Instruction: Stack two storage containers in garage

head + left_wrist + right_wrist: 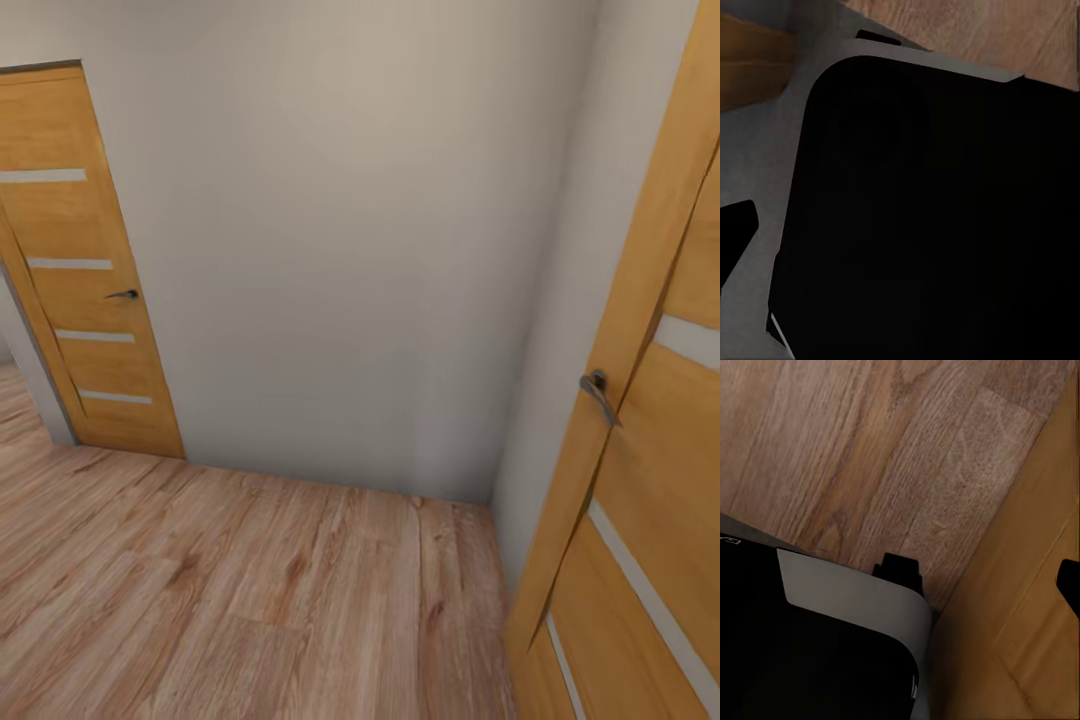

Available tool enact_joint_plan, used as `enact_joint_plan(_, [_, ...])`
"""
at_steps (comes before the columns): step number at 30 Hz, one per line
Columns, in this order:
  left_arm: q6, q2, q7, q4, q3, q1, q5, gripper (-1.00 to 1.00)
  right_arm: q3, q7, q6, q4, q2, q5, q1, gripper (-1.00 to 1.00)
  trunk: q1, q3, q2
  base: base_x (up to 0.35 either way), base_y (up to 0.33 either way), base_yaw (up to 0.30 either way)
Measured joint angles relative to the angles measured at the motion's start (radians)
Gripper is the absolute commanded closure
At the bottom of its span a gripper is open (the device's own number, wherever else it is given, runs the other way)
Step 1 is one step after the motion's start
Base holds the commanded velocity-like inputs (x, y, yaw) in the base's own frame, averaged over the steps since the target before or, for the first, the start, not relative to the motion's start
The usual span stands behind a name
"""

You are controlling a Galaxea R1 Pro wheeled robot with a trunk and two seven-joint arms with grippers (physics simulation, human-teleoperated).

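Hallway corner with a plain pale wall [340, 250] and pale wood-plank floor [230, 590]. Left, an orange wooden door [85, 270] with pale horizontal strips and a dark lever handle [124, 294], standing shut. Right, close by, a second such door [640, 480] with a grey handle [598, 392]. In both wrist views, mostly black and grey robot body over plank floor; finger spread and any hold impossible to tell. Bins' whereabouts not discernible.

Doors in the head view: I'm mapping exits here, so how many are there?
2. One wooden door stands at the left against the far wall; the other wooden door is close by on the right. More may lie outside the frame.
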Motion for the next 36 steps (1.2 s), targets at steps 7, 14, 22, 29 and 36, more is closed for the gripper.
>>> enact_joint_plan(7, [0.000, 0.000, 0.000, 0.000, 0.000, 0.000, 0.000, -1.00, 0.000, -0.001, 0.000, 0.000, 0.000, 0.000, 0.000, -1.00, 0.000, 0.000, 0.000, 0.321, 0.000, 0.000])
enact_joint_plan(14, [0.000, 0.000, 0.000, 0.000, 0.000, 0.000, 0.000, -1.00, 0.000, -0.001, 0.000, 0.000, 0.000, 0.000, 0.000, -1.00, 0.000, 0.000, 0.000, 0.321, 0.000, 0.000])
enact_joint_plan(22, [0.000, 0.000, 0.000, 0.000, 0.000, 0.000, 0.000, -1.00, 0.000, 0.000, 0.000, 0.000, 0.000, 0.000, 0.000, -1.00, 0.000, 0.000, 0.000, 0.321, 0.000, 0.000])
enact_joint_plan(29, [0.000, 0.000, 0.000, 0.000, 0.000, 0.000, 0.000, -1.00, 0.000, 0.000, 0.000, -0.001, 0.000, 0.000, 0.000, -1.00, 0.000, 0.000, 0.000, 0.321, 0.000, 0.000])
enact_joint_plan(36, [0.000, 0.000, 0.000, 0.000, 0.000, 0.000, 0.000, -1.00, 0.001, 0.000, 0.002, -0.001, -0.001, 0.003, 0.000, -1.00, 0.000, 0.000, 0.000, 0.321, 0.000, 0.000])
